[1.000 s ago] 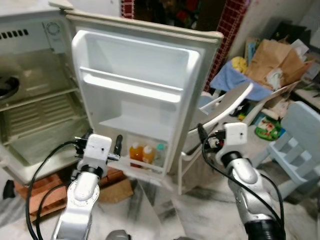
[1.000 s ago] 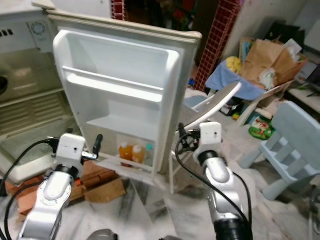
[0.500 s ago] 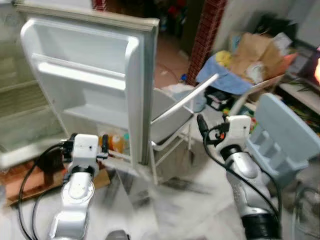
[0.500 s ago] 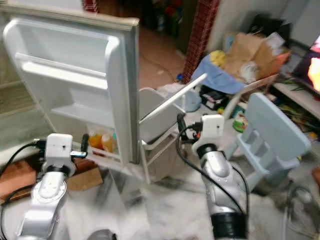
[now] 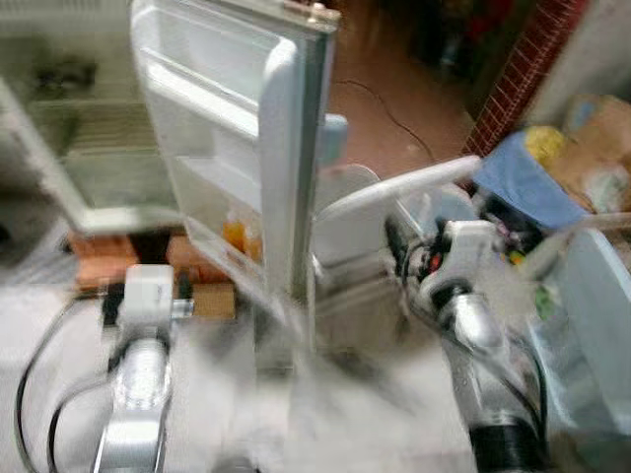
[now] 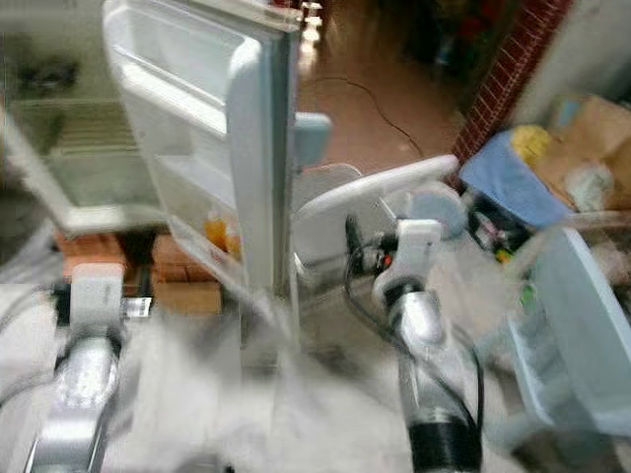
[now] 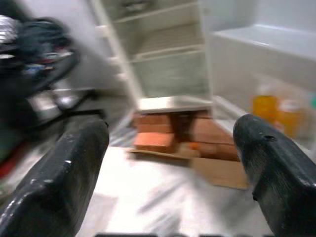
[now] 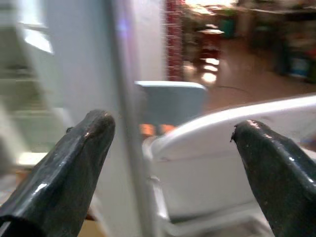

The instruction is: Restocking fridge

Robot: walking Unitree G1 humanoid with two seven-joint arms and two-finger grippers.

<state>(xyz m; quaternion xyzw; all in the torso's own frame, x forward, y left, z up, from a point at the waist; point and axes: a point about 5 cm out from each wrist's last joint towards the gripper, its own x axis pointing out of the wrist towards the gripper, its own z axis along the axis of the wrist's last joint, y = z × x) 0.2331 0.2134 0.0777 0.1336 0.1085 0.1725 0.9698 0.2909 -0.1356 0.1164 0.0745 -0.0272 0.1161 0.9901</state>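
The pictures are blurred, but the main things can be made out. The fridge [image 5: 89, 148] stands open at the robot's left, with pale wire shelves inside and something dark on the upper shelf. Its white door [image 5: 246, 128] is swung out toward the camera, seen nearly edge-on, and in the lowest door shelf stand two orange bottles [image 7: 276, 111]; a third item with a greenish top is beside them, too blurred to identify. Under the fridge lie red bricks [image 7: 163, 131], and a piece of brown cardboard [image 7: 219, 170] lies on the marble floor [image 5: 325, 404] in front of them. The left gripper [image 7: 173, 163] is held low in front of the fridge, facing the bricks and the door shelf; its two black fingers [image 7: 64, 177] are spread wide apart and hold nothing. The right gripper [image 8: 173, 163] is raised just right of the door's edge, facing a white plastic chair [image 5: 385, 212] that leans tilted close behind the door; its fingers [image 8: 69, 168] are also wide apart and empty. Farther at the right there is a light blue chair [image 5: 592, 325], a blue cloth [image 5: 523, 187] with something yellow on top, brown paper bags [image 6: 587, 128] and a red brick pillar [image 5: 523, 69].
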